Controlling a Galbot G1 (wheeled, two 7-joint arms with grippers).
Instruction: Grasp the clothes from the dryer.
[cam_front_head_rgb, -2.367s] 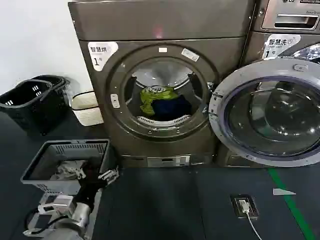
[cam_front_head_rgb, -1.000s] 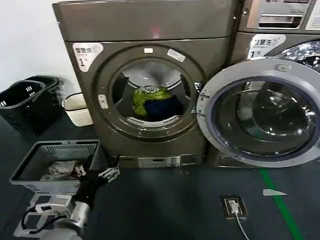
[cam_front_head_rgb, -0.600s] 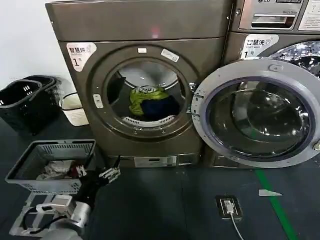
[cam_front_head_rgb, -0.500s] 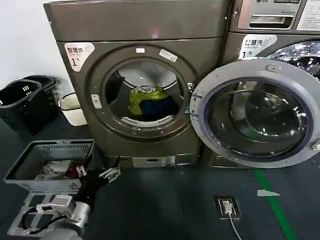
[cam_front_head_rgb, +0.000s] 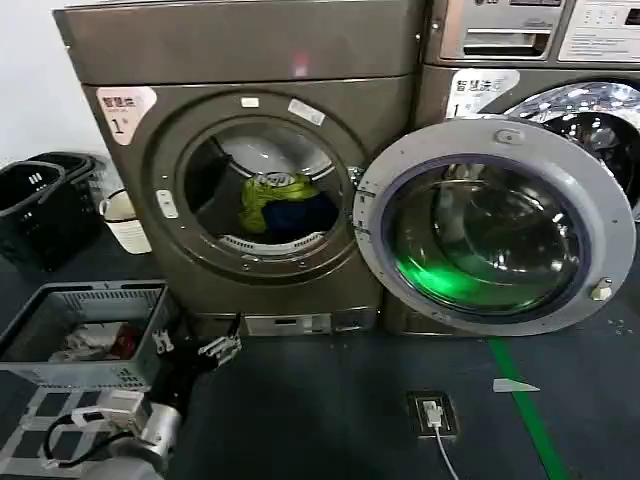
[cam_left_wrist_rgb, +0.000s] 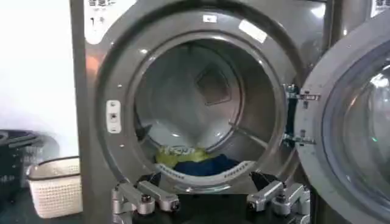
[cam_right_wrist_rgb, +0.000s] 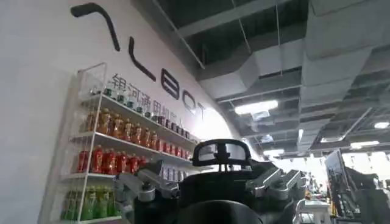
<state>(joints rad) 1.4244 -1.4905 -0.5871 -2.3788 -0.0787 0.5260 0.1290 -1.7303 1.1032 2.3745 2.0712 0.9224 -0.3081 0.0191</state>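
Observation:
The dryer (cam_front_head_rgb: 250, 60) stands at the left with its round porthole open and its silver-rimmed glass door (cam_front_head_rgb: 487, 228) swung out to the right. Inside the drum lie the clothes (cam_front_head_rgb: 272, 204): a yellow-green garment on a dark navy one. My left gripper (cam_front_head_rgb: 216, 347) hangs low, open and empty, in front of the dryer's base and well below the porthole. In the left wrist view the left gripper (cam_left_wrist_rgb: 210, 201) points at the drum, where the clothes (cam_left_wrist_rgb: 194, 163) lie behind the lip. My right gripper (cam_right_wrist_rgb: 210, 182) is open and points up at the room behind.
A grey basket (cam_front_head_rgb: 40, 365) with white and red cloths sits on the floor beside my left arm. Black baskets (cam_front_head_rgb: 38, 212) and a white basket (cam_front_head_rgb: 124, 222) stand left of the dryer. An LG machine (cam_front_head_rgb: 540, 60) stands behind the open door. A floor socket (cam_front_head_rgb: 430, 413) lies ahead.
The dryer, door and baskets have slid leftward in the head view and the right machine shows more. A green reflection appears in the door glass. My left gripper stays low by the grey basket.

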